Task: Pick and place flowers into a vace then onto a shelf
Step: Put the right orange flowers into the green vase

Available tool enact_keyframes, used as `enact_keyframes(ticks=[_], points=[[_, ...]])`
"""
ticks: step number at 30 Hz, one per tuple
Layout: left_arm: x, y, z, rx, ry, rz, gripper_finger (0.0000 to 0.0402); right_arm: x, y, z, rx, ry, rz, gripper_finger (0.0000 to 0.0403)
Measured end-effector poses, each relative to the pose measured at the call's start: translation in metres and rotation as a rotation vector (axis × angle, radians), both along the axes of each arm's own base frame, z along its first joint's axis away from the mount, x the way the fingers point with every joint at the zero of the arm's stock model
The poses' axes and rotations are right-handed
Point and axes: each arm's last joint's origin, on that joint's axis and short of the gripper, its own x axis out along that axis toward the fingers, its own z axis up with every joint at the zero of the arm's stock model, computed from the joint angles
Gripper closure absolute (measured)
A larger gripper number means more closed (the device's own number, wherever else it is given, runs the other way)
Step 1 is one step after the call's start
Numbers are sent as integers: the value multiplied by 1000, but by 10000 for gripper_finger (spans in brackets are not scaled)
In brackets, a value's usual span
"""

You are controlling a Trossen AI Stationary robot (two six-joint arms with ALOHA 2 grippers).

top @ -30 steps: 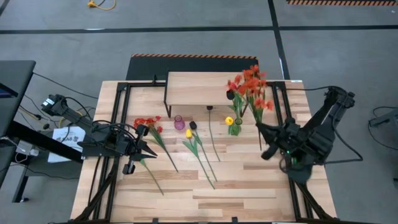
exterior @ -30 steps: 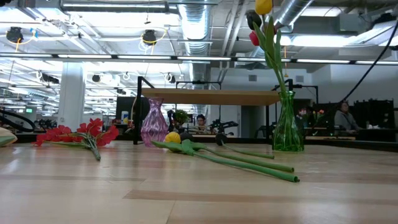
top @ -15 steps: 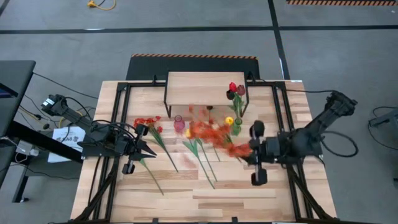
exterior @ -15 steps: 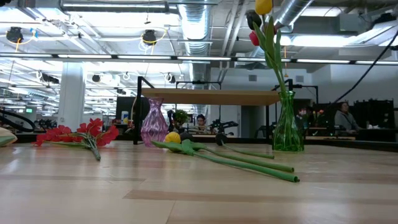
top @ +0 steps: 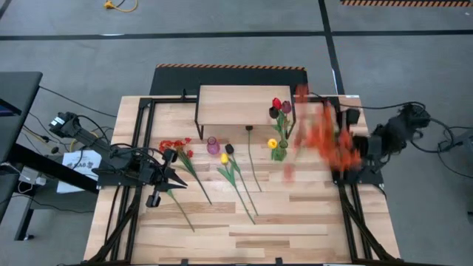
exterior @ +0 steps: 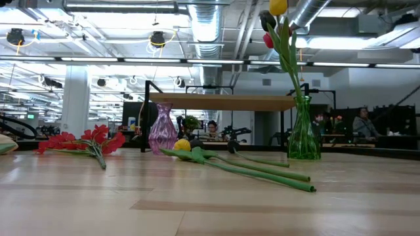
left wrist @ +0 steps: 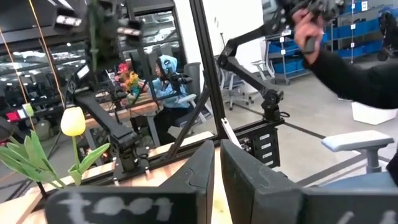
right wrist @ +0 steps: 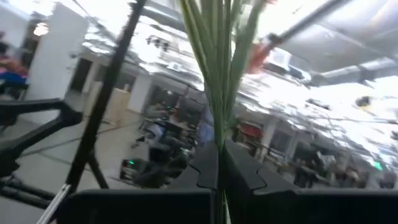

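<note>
My right gripper (top: 347, 164) is up over the table's right edge, shut on an orange-red blossom spray (top: 322, 134) that shows as a blur. A green vase (top: 279, 152) (exterior: 303, 136) with red, maroon and yellow tulips stands in front of the shelf (top: 236, 106) (exterior: 223, 103). Beside it stands an empty purple vase (top: 213, 145) (exterior: 163, 130). A red spray (top: 176, 145), a yellow tulip (top: 224, 158) and other long-stemmed flowers lie flat on the table. My left gripper (top: 179, 179) hovers shut at the table's left, holding nothing. My right gripper pinches the spray's bundle of thin green stems (right wrist: 219, 127) between its two fingers. The stems run on out past the fingertips (right wrist: 208, 165) to the blossoms. The spray is lifted clear of the table.
Black frame rails (top: 126, 214) run along the table's left and right sides. The table's near half is bare wood (top: 244, 240). In the left wrist view a person's hand and dark sleeve (left wrist: 364, 68) show in the room beyond the table.
My right gripper has swung the spray from beside the green vase out over the table's middle, then back toward the right edge and up, rolling its wrist. The spray stays in its hold, clear of the table.
</note>
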Motion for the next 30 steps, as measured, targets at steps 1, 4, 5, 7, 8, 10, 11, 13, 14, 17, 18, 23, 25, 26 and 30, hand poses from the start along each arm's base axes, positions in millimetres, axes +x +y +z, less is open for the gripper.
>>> enact_keyframes(ticks=[1,4,5,7,8,10,11,13,14,17,18,23,25,26,30], points=[[0,0,0,-4,2,0,385,-5,-5,-8,7,-4,-9,403],[3,-1,-2,-3,12,20,385,-16,-15,-38,-20,-22,33,403],[5,-2,-3,-3,16,26,385,-22,-19,-46,-27,-57,58,403],[7,-3,-3,-11,6,41,385,-35,-29,-62,-19,-149,83,403],[9,-3,-3,-16,0,51,385,-42,-34,-68,-2,-210,90,403],[11,-4,-3,-23,-7,66,385,-52,-42,-79,17,-285,73,403],[12,-5,-2,-28,-21,73,385,-53,-44,-87,17,-286,64,403],[14,-5,0,-34,-42,79,385,-50,-45,-102,18,-250,34,403],[14,-6,-1,-29,-37,79,385,-48,-46,-108,26,-239,19,403],[15,-6,-3,-11,-31,90,385,-41,-48,-123,50,-211,-27,403],[15,-5,-2,-13,-36,102,385,-39,-50,-127,70,-203,-49,403],[15,-3,0,-9,-59,180,385,-26,-61,-146,249,-239,-216,403],[15,-2,1,16,-72,205,385,-20,-67,-152,297,-244,-282,403],[15,-2,1,28,-77,214,385,-18,-69,-153,319,-249,-312,403],[15,-1,1,59,-80,255,385,-9,-79,-157,435,-269,-377,403]])
